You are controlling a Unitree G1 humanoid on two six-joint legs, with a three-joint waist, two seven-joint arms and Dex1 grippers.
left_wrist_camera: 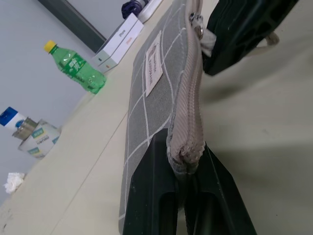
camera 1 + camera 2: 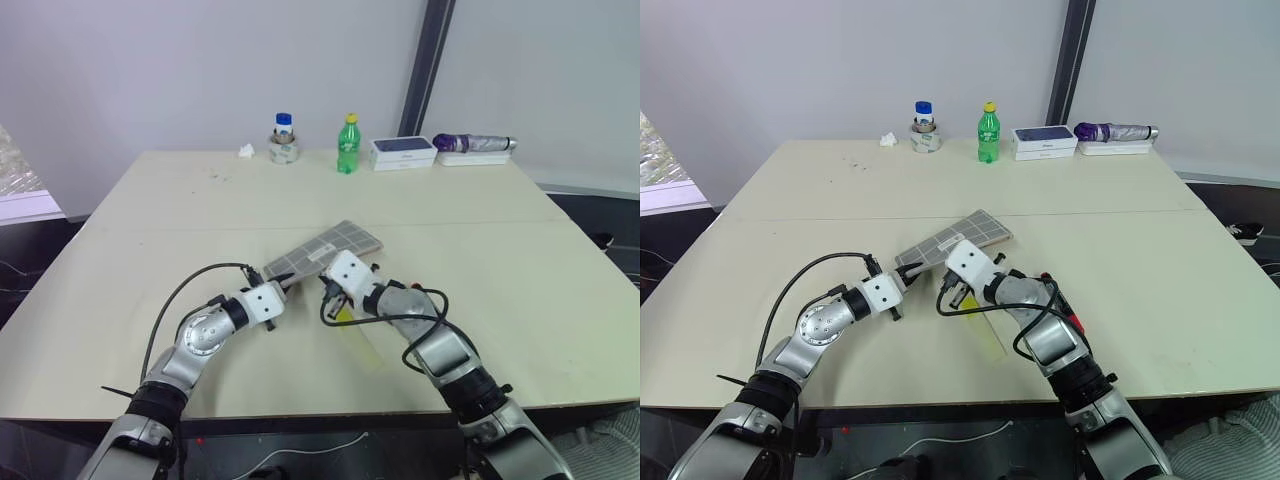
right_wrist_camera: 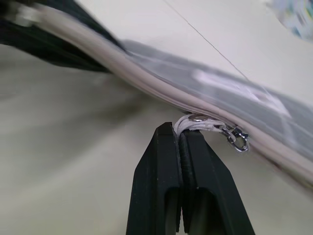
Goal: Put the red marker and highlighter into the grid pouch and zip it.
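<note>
Pouch: The grid pouch [image 2: 325, 250] was tilted, its zipper edge held up off the pale surface [image 2: 500, 290], stretched between the two sets of fingers.
Left fingers: The left gripper [image 1: 185, 169] was clenched on the pouch's near end, pinning the end of the zipper seam between its fingers.
Right fingers: The right gripper [image 3: 180, 139] was pinched tight on the white zipper pull [image 3: 195, 125], along the seam from the left fingers.
Highlighter: A pale-yellow pen, apparently the highlighter [image 2: 358, 338], lay on the surface just beside the right fingers, outside the pouch.
Red marker: A touch of red [image 2: 1072, 318] showed beside the right arm; whether that was the marker could not be told.
Progress: Judged early; the pouch was gripped, seemingly for opening, with the loading and final zipping left.
</note>
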